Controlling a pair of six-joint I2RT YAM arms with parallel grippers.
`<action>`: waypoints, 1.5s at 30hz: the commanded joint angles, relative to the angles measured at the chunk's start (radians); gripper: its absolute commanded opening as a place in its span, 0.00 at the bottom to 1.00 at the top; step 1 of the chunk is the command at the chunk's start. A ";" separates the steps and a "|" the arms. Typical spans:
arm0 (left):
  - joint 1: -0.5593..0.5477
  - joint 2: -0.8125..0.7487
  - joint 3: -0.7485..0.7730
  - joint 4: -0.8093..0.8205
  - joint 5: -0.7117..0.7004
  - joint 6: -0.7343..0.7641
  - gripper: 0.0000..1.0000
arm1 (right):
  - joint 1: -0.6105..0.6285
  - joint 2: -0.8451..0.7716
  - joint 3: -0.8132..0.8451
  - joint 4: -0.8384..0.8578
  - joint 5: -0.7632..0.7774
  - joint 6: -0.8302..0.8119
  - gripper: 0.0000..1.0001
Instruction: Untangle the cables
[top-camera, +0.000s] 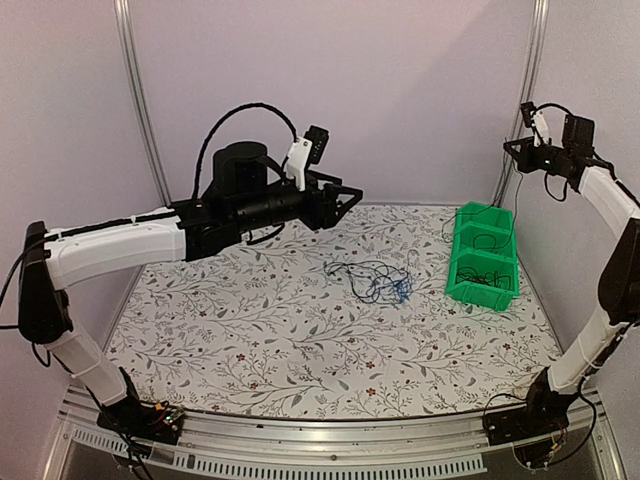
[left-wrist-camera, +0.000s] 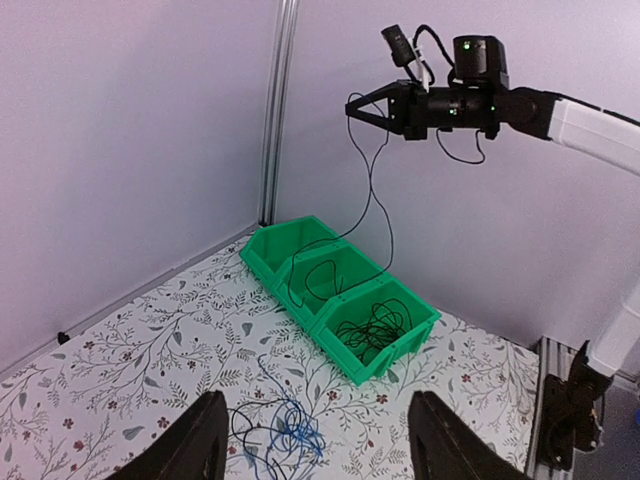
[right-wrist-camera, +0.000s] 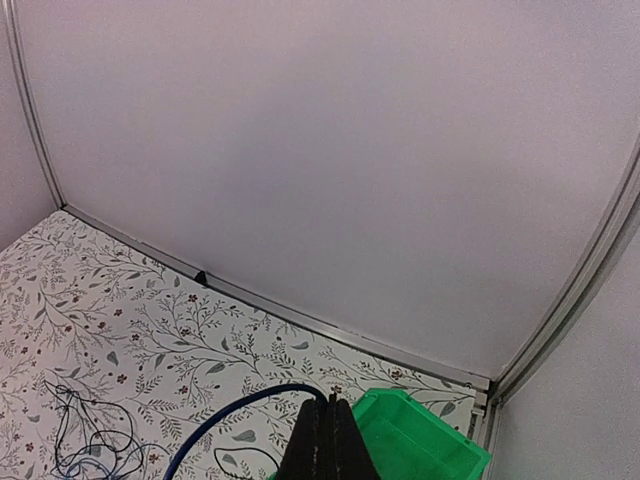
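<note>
The cables (top-camera: 376, 281) lie in a loose tangle of black wires and one bright blue wire on the floral table, just left of the green bins. The tangle also shows in the left wrist view (left-wrist-camera: 281, 430) and the right wrist view (right-wrist-camera: 88, 442). My left gripper (top-camera: 352, 196) is open and empty, high above the table to the left of the tangle; its fingers (left-wrist-camera: 205, 440) frame the tangle from above. My right gripper (top-camera: 508, 148) is raised high at the far right, shut on one thin dark cable (left-wrist-camera: 371, 170) that hangs down into the middle bin compartment. It is shut in its own view (right-wrist-camera: 328, 402).
A row of three joined green bins (top-camera: 481, 296) stands at the right; the near compartment (left-wrist-camera: 380, 330) holds a coiled black cable. Walls and a metal post (left-wrist-camera: 278, 110) close the back and the sides.
</note>
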 joint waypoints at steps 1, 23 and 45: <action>0.010 0.015 0.035 -0.013 0.017 -0.003 0.64 | -0.048 0.040 -0.040 0.004 0.043 -0.003 0.00; 0.012 0.065 0.053 -0.008 0.046 -0.037 0.64 | -0.086 0.054 0.038 -0.033 0.010 -0.018 0.00; 0.018 0.089 0.096 -0.031 0.079 -0.032 0.64 | -0.089 0.035 0.156 0.016 0.016 0.018 0.00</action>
